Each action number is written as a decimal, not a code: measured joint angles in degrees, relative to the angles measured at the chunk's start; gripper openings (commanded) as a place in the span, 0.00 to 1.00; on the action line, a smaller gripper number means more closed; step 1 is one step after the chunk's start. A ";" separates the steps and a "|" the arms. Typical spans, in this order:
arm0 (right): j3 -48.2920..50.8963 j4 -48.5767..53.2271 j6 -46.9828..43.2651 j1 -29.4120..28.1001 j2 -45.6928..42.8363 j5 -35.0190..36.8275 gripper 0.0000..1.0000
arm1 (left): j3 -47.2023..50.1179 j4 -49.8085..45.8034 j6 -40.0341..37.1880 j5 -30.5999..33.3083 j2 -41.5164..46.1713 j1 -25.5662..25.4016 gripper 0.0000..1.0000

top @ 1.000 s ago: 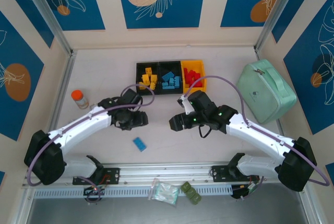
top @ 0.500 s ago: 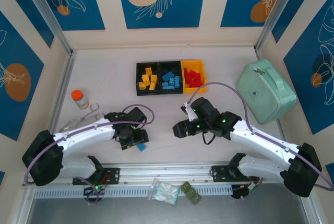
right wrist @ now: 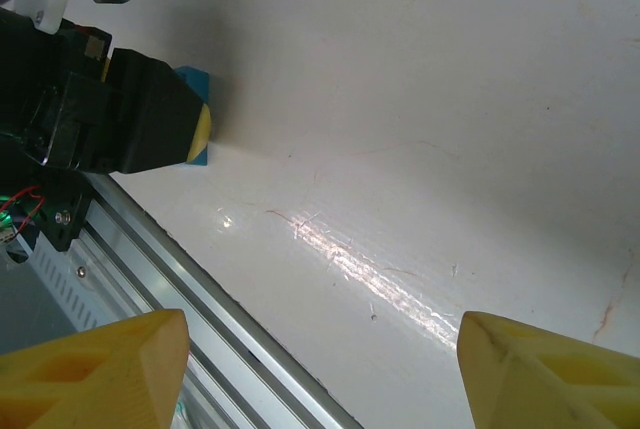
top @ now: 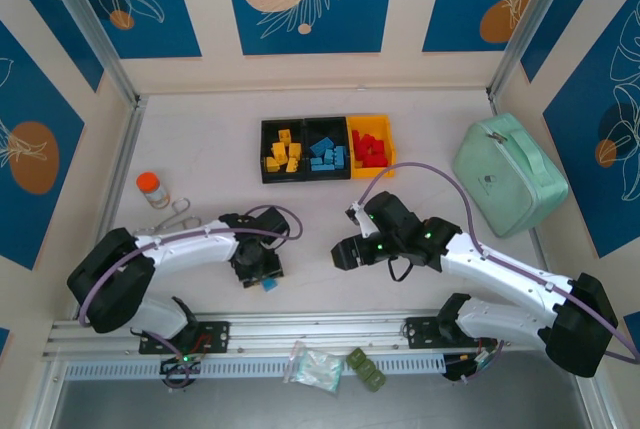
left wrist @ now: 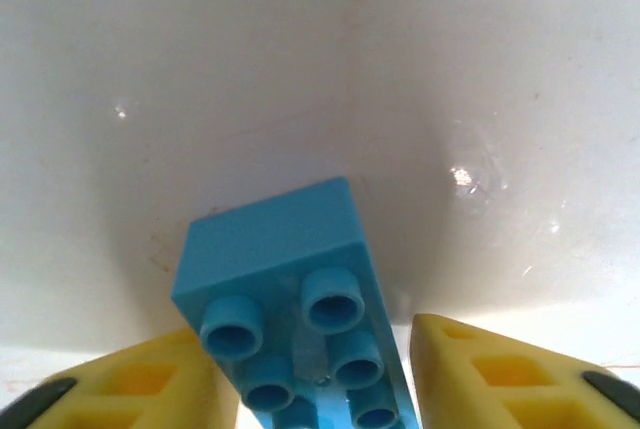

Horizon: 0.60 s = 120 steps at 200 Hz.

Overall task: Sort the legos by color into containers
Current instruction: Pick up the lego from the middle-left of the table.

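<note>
My left pincer (left wrist: 315, 374) is released, jaws flanking the blue lego brick (left wrist: 280, 259) lying studs-up between them, placed so for clenching it.

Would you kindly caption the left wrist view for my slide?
Open left gripper straddling a blue lego on the white table.

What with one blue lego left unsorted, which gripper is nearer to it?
Left. The left gripper straddles the blue lego, a finger on either side; the right gripper hovers apart, to its right.
</note>
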State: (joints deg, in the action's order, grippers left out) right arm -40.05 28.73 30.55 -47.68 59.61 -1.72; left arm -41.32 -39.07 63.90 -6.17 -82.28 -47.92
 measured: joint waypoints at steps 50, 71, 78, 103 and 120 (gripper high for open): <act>0.11 0.02 0.63 0.00 -1.03 0.09 0.71 | -1.88 -0.46 -1.46 -0.22 -1.49 0.02 0.17; 0.11 0.04 1.05 0.00 -1.84 0.44 0.71 | -3.43 0.35 -2.34 -0.13 -2.38 0.17 0.16; 0.13 0.02 1.07 0.02 -2.12 0.57 0.72 | -4.26 0.63 -2.75 0.07 -2.73 0.26 0.16; 0.50 0.09 1.25 0.11 -3.10 1.42 0.71 | -7.96 1.20 -3.96 0.44 -4.22 0.57 0.16; 0.70 0.07 1.27 0.74 -3.52 1.75 0.71 | -11.02 1.25 -4.98 0.63 -5.81 0.66 0.15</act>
State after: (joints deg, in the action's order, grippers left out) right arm -39.35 28.80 31.81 -46.94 56.10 0.03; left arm -52.34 -37.82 58.92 -5.54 -88.09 -47.27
